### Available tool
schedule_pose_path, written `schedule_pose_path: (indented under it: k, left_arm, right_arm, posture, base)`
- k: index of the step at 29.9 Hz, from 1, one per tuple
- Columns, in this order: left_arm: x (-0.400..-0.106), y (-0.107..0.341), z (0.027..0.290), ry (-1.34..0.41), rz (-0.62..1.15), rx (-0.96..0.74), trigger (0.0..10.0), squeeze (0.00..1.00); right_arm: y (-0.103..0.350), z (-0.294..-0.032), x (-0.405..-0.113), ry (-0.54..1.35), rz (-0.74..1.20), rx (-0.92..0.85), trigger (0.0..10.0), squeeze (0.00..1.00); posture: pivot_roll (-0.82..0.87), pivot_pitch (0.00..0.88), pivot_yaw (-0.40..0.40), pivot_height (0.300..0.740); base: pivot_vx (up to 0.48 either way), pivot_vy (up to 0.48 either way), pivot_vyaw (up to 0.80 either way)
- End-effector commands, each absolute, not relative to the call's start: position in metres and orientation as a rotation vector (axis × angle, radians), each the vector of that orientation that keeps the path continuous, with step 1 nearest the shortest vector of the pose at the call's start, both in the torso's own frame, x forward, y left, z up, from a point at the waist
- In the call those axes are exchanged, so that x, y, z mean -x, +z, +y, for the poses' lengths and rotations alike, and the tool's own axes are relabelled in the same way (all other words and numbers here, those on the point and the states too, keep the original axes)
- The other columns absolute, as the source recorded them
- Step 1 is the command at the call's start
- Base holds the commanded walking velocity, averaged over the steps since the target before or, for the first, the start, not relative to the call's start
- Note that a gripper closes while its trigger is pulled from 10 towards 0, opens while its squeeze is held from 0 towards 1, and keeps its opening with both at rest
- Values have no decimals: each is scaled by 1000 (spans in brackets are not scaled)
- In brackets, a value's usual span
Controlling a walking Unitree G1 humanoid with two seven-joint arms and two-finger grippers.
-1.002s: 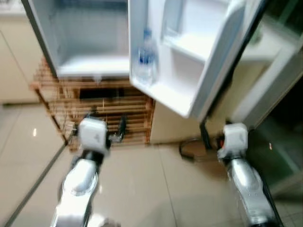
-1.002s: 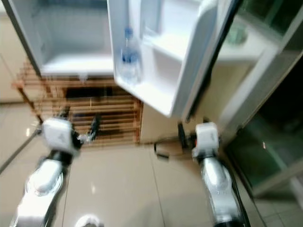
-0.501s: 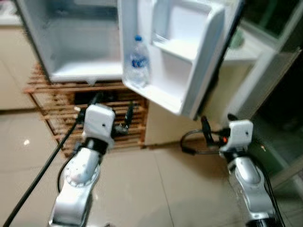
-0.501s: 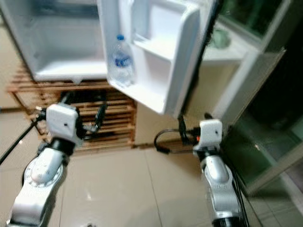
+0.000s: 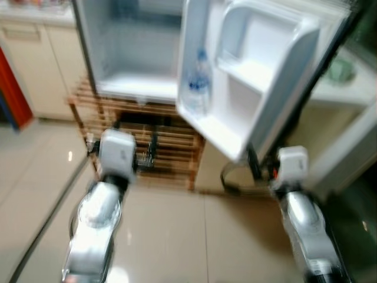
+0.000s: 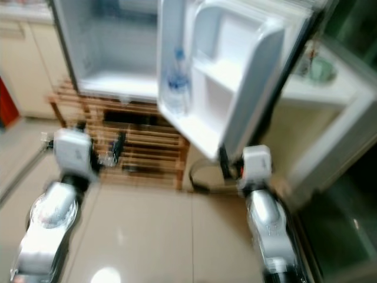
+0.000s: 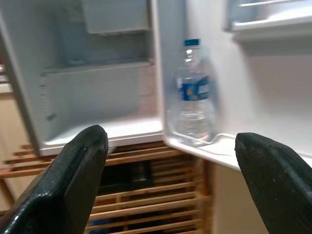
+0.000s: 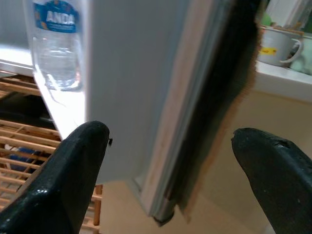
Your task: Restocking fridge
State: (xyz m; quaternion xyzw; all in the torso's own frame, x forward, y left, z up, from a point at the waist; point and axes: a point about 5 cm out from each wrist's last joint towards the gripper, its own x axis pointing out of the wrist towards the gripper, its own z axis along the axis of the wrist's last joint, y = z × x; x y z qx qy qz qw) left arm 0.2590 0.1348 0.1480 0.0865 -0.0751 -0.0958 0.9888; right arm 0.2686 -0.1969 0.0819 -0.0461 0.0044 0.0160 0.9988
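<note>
A small white fridge (image 5: 132, 59) stands open on a wooden slatted rack (image 5: 165, 147), its inner shelf bare. One clear water bottle (image 5: 197, 88) with a blue cap and label stands in the lower bin of the open door (image 5: 265, 94). My left gripper (image 7: 170, 139) is open and empty, held low before the fridge and facing the bottle (image 7: 196, 97). My right gripper (image 8: 168, 131) is also open and empty, close to the door's outer edge (image 8: 195, 107), with the bottle (image 8: 56, 48) off to one side.
Beige cabinets (image 5: 53, 65) and something red (image 5: 12, 88) are at the left. A white counter at the right carries a cup (image 8: 278, 46). A black cable (image 5: 230, 180) loops from my right gripper, in the air below the door. A dark glass panel stands at the right.
The whole picture has shifted and blurred, so the camera has moved; the fridge now sits further right in view. Both arms hold about the same pose, grippers still open.
</note>
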Motion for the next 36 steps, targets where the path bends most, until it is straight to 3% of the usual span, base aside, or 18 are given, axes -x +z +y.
schedule_pose_path:
  k: [1,6,11,19,28,36]
  left_arm:
    - [-261,147,144,-165,-140,-194,10000,0]
    - [-263,150,141,-181,-163,-204,10000,0]
    - [-265,143,142,-185,-144,-196,10000,0]
    - [-271,108,172,-129,28,-240,10000,0]
    - [-242,81,170,-214,117,-288,10000,0]
    - [-230,76,174,-212,149,-287,10000,0]
  right_arm:
    - [83,-190,-271,48,7,84,10000,0]
    - [81,-194,-273,15,20,82,10000,0]
    - [70,-222,-282,-152,102,101,10000,0]
    - [69,-246,-315,-414,210,234,10000,0]
    - [88,-249,-347,-520,266,331,10000,0]
    - [113,-245,-364,-513,192,243,10000,0]
  posture:
    - [-33,0,-54,740]
    - [-36,0,-50,740]
    - [-25,0,-57,740]
    - [51,0,-55,740]
    - [89,32,-33,740]
    - [93,66,-40,740]
  base:
    - [0,0,0]
    - [0,0,0]
    - [0,0,0]
    - [0,0,0]
    - [0,0,0]
    - [0,0,0]
